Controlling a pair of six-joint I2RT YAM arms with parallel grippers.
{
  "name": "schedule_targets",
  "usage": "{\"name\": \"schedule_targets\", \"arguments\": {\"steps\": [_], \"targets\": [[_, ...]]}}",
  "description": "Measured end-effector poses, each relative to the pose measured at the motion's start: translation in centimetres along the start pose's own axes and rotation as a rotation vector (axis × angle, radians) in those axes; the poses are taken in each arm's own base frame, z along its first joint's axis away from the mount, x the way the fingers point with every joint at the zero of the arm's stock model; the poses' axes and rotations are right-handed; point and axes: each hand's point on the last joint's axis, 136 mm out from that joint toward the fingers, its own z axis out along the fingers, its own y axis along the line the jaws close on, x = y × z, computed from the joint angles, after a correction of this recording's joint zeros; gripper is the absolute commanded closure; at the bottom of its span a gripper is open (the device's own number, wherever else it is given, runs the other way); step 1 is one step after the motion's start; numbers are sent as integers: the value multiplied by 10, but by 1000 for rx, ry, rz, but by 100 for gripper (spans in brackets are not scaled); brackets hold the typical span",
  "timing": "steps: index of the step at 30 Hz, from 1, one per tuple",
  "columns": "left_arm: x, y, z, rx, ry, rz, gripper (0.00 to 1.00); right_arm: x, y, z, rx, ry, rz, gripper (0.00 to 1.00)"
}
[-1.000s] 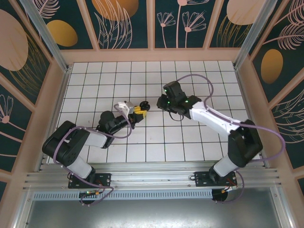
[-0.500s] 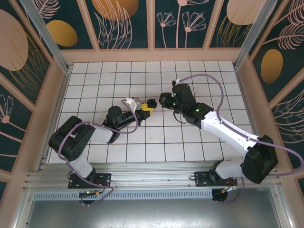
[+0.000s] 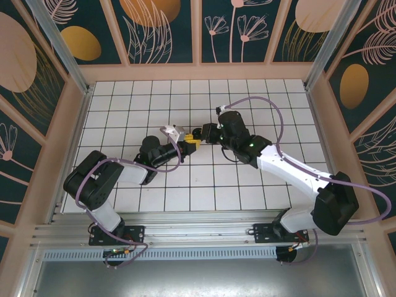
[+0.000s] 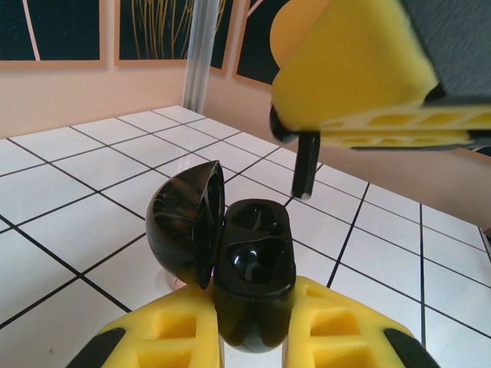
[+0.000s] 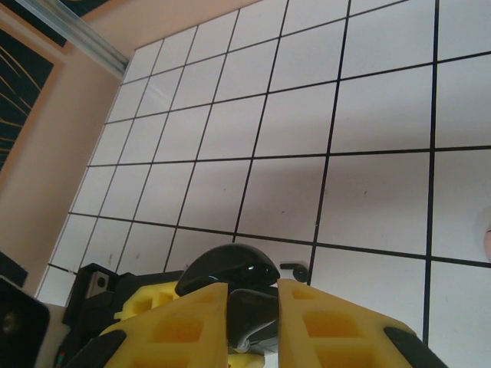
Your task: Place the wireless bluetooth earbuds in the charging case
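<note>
The white tabletop (image 3: 124,111), ruled into squares by thin black lines, is bordered at the far end and both sides by a peach-coloured wooden rim (image 3: 198,72). The open glossy black charging case (image 4: 253,268) is held well above it, not touching it.

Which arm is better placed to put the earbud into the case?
The right. The right jaws hold an earbud, stem down, close above the open case. The left jaws grip that case, lid swung aside, so the left arm probably only has to steady it.
</note>
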Motion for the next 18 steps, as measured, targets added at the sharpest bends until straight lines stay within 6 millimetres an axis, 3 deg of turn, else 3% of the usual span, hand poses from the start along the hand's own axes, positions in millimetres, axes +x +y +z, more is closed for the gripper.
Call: {"name": "schedule_targets", "arguments": {"steps": [18], "targets": [[2,0,-1,-2,15,-8,91,9,-1,12,24,21,-53,80]]}}
